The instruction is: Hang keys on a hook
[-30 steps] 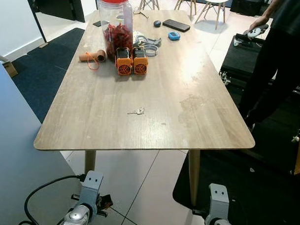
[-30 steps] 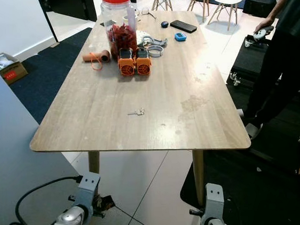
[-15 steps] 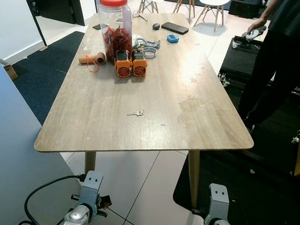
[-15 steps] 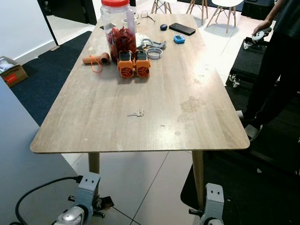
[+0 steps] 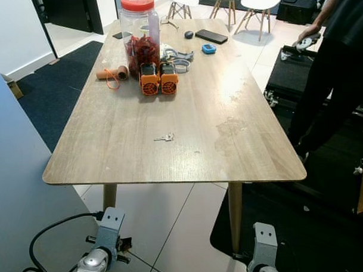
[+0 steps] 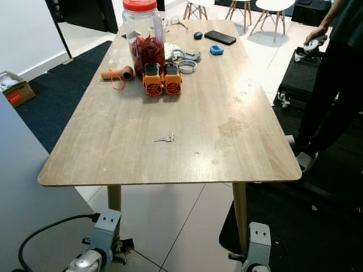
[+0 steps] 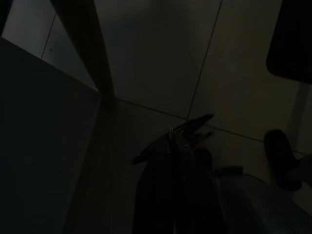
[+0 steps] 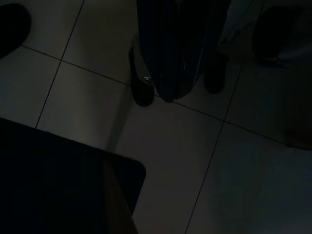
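Keys point(image 5: 165, 137) lie flat on the counter point(image 5: 110, 144), nearer its near edge, well apart from both pincers. The left pincer point(image 7: 178, 139) and right pincer point(image 8: 168, 90) hang low over the tiled floor point(image 8: 195, 146); whether each is clenched or released cannot be told. At the counter's far end stands a red-lidded jar point(image 5: 140, 27), with two orange devices point(image 5: 158, 80) just before it. A person point(image 5: 340, 65) stands beside the counter's right edge.

We list a wooden table point(image 5: 227, 80): keys point(image 5: 165, 137) mid-table; jar point(image 5: 139, 30), two orange units point(image 5: 158, 79), phone point(image 5: 211, 36) toward its far edge.
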`<state>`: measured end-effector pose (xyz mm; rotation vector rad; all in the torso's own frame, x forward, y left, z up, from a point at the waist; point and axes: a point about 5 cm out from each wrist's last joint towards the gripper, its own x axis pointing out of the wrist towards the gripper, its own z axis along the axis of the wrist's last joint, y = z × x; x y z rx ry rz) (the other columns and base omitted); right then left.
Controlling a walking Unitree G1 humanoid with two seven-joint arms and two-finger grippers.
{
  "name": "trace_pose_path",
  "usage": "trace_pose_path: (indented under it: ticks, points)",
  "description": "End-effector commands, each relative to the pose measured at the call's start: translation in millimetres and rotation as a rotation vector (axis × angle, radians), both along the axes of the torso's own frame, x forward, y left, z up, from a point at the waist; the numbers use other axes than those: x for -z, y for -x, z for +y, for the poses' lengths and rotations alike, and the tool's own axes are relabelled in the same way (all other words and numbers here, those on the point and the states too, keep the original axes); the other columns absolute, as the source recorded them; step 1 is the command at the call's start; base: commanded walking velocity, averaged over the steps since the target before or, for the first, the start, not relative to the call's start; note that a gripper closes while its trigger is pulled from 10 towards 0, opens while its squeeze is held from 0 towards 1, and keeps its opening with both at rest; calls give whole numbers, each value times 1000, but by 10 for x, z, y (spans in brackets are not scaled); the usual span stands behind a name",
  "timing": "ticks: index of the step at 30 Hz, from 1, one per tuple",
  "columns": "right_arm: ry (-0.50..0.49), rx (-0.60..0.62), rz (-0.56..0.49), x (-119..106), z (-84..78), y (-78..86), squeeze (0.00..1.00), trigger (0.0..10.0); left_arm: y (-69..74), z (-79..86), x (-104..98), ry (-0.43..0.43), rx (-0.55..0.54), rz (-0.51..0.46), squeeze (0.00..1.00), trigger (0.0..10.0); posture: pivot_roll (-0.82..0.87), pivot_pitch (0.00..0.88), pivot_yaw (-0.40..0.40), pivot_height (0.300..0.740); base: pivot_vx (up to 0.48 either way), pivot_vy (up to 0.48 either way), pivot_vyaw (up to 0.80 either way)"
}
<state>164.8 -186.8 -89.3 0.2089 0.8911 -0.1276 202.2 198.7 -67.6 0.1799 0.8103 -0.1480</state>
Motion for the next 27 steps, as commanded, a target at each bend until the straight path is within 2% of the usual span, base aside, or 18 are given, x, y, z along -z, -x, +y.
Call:
trace_pose_path:
  ticks: [1, 13, 15, 19, 23, 27]
  points:
    - [-3, 16, 20, 22, -16, 49, 0, 10000, 14, -15, 10, -1, 2, 7, 0, 10000, 94, 25, -38, 740, 0, 0, 0]
    - [-17, 42, 32, 28, -4, 49, 0, 10000, 10, 16, 5, -15, 15, 13, 0, 10000, 94, 25, -28, 740, 0, 0, 0]
    - [-54, 80, 19, 25, -2, 45, 0, 10000, 9, 18, 4, -19, 21, 14, 0, 10000, 101, 23, -29, 740, 0, 0, 0]
    - [-83, 75, 7, 21, 26, 34, 0, 10000, 4, 24, 1, -23, 26, 15, 0, 10000, 108, 25, -29, 740, 0, 0, 0]
    - [-18, 101, 30, 25, -3, 34, 0, 10000, -2, 41, -4, -30, 30, 16, 0, 10000, 109, 28, -22, 740, 0, 0, 0]
    - [-18, 64, 37, 27, 33, 25, 0, 10000, -7, 54, -5, -34, 25, 21, 0, 10000, 107, 29, -20, 740, 0, 0, 0]
